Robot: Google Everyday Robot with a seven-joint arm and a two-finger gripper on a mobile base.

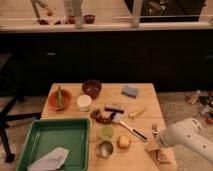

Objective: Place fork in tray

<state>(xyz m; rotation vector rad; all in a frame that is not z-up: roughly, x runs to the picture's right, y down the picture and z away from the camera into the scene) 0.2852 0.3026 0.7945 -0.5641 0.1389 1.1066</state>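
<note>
The silver fork [154, 130] lies on the wooden table [142, 102] near its right edge, tines toward the far side. My gripper [156, 148] is at the end of the white arm [186, 136], low over the table's front right corner, just over the fork's handle. The middle of the handle is hidden by the gripper. The green tray [60, 122] sits at the front left of the table, with a white crumpled paper [50, 159] in it.
Between fork and tray are a black-handled utensil with a white head [128, 128], a yellowish fruit [124, 142], a metal cup [105, 148] and a green cup [106, 132]. Further back are an orange bowl [59, 99], a white cup [84, 102], a dark bowl [91, 88] and a blue sponge [130, 91].
</note>
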